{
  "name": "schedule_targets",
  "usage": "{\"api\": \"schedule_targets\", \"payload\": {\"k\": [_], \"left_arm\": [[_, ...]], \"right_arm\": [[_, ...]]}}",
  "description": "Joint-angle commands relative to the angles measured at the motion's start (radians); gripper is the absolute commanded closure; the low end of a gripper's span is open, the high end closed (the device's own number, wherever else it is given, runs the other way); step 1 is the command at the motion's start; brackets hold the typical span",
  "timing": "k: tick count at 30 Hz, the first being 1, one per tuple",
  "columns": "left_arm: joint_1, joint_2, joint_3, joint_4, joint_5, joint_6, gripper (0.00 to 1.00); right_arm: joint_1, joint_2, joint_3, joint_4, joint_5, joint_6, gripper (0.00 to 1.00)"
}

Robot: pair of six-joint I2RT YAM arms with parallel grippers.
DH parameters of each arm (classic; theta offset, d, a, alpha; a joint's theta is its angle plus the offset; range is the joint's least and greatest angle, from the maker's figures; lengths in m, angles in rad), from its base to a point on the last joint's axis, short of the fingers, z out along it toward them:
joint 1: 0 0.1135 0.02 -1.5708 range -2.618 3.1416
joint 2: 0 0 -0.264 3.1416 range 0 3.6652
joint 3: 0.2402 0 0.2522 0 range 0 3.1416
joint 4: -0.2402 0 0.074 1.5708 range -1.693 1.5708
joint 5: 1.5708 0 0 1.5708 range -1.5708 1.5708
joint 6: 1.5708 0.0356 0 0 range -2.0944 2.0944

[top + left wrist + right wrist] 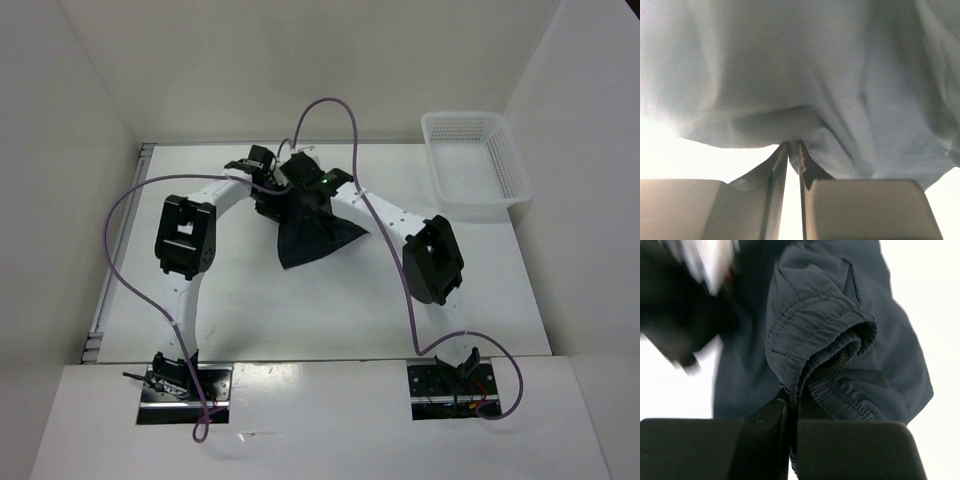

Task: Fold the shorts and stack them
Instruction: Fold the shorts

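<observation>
The jaws of the left gripper (791, 148) stand almost together, nipping a thin hem of the dark navy soft-fabric shorts (315, 238); in its wrist view, pale washed-out cloth fills the frame above. The right gripper (790, 401) has its jaws pressed onto the gathered elastic waistband. From above, both grippers meet over the far middle of the white table (250, 310). The shorts hang from them in a bunched wedge; whether the lower edge touches the table I cannot tell. A white plastic mesh basket (475, 160) sits at the far right, well apart.
</observation>
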Motion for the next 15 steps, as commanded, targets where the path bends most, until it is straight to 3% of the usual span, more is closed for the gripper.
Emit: {"api": "schedule_targets", "payload": {"k": [1,4,9,12,13,15], "left_arm": [[0.037,-0.028,-0.023,-0.034,-0.101,0.031,0.79],[0.050,-0.049,-0.041,-0.034,-0.101,0.031,0.77],[0.069,-0.025,-0.032,-0.054,0.018,0.031,0.77],[0.069,-0.004,-0.020,-0.063,0.019,0.031,0.77],[0.069,-0.004,-0.008,-0.063,0.019,0.031,0.77],[0.078,-0.004,-0.008,-0.063,0.019,0.031,0.76]], "right_arm": [[0.092,-0.031,-0.038,0.052,-0.034,-0.084,0.98],[0.092,-0.020,-0.011,0.063,-0.054,-0.102,0.99],[0.110,0.029,0.067,0.072,-0.132,-0.113,0.97],[0.119,0.038,0.067,0.081,-0.178,-0.113,0.86],[0.119,0.047,0.067,0.095,-0.209,-0.113,0.72],[0.119,0.056,0.104,0.106,-0.232,-0.124,0.63]]}}
